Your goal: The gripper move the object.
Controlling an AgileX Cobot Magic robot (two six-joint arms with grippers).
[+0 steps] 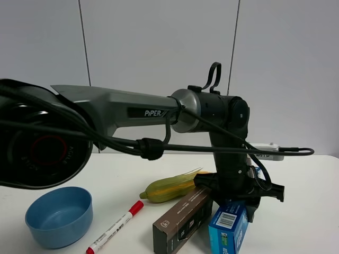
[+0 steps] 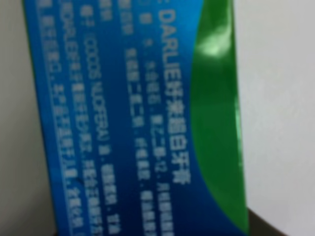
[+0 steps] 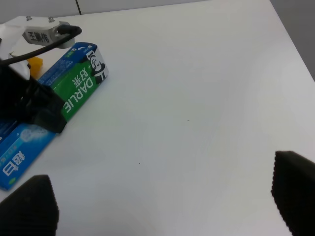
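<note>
The long blue and green Darlie toothpaste carton (image 1: 229, 228) lies on the white table (image 1: 307, 222), barcode end toward the front. It fills the left wrist view (image 2: 133, 123), too close for the fingers to show. My left gripper (image 1: 233, 207), a black claw on the dark arm, is closed on top of the carton's middle, not gripping it. The right wrist view shows the carton (image 3: 81, 83) with that claw (image 3: 37, 105) closed on top of it. My right gripper (image 3: 162, 196) is open and empty above bare table, well away from the carton.
A dark brown box (image 1: 183, 219) lies close beside the carton's left side. An ear of corn (image 1: 169, 186) lies behind it. A red-capped marker (image 1: 114, 228) and a blue bowl (image 1: 58, 216) sit at the front left. A white tag (image 3: 42, 34) hangs by the left arm.
</note>
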